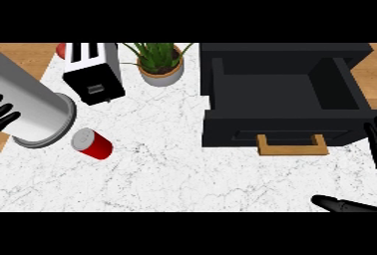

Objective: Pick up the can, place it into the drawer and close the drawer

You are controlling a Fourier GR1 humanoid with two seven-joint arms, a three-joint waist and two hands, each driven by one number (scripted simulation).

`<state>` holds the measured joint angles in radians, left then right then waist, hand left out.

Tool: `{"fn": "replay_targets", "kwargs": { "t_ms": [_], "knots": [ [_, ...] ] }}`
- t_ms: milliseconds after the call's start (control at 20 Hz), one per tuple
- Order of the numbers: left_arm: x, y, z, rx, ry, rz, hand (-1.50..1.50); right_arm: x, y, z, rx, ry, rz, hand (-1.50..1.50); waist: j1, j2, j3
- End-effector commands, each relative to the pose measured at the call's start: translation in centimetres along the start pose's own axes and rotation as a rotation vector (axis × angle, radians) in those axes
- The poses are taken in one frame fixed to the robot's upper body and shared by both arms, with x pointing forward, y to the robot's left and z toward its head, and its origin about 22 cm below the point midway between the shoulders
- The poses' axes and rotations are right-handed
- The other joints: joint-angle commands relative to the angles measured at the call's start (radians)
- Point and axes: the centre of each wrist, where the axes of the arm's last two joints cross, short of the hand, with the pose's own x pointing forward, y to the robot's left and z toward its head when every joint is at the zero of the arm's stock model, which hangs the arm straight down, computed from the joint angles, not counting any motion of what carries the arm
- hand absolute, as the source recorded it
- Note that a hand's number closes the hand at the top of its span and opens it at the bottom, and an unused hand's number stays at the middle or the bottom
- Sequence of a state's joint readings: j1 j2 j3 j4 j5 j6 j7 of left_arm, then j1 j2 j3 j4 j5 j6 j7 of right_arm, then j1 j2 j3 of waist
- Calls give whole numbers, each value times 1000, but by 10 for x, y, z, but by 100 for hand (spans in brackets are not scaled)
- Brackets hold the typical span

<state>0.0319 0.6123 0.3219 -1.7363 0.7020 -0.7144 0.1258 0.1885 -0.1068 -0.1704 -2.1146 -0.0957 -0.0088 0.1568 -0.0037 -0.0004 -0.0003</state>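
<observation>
The red can [93, 144] with a silver top stands upright on the white marble counter [184, 169] at the left. The black drawer [283, 94] stands pulled open at the upper right, nothing showing inside it, its wooden handle [292, 145] facing me. My left hand [7, 115] shows only as black fingers at the left edge, in front of a grey canister [37, 107], up and to the left of the can and apart from it. My right hand [343, 204] is open at the lower right corner, below the drawer's front, holding nothing.
A black and white toaster [93, 72] stands at the back left with a small red object [61, 50] behind it. A potted plant [160, 62] sits between the toaster and the drawer. Wooden floor shows past the counter's left edge.
</observation>
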Motion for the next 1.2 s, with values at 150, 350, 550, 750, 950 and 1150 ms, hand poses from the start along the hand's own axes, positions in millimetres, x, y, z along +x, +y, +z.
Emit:
{"fn": "replay_targets", "kwargs": {
  "t_ms": [150, 350, 550, 750, 950, 1150],
  "knots": [
    [19, 35, 20, -7, 6, -2, -150, -7, -41, 32, 11, 30, 2, -150, -2, -1, 1],
    [24, 37, 27, 42, 27, 67, -150, 16, -44, 24, 14, 9, -2, -150, 1, -1, 1],
    [11, 40, 44, 40, 80, 154, -150, -6, -51, 39, 14, 12, -2, -150, 2, -1, 1],
    [25, 41, 14, 44, 93, 226, -150, -1, -60, 44, 29, 33, 3, -150, -4, -1, 1],
    [19, 36, 2, 22, 115, 301, -150, -5, -80, 44, 4, 9, 4, -150, 0, -1, 1],
    [-12, 21, -2, 34, 158, 312, -150, 3, -68, 52, 14, 21, -15, -150, -1, -1, 0]
  ]
}}
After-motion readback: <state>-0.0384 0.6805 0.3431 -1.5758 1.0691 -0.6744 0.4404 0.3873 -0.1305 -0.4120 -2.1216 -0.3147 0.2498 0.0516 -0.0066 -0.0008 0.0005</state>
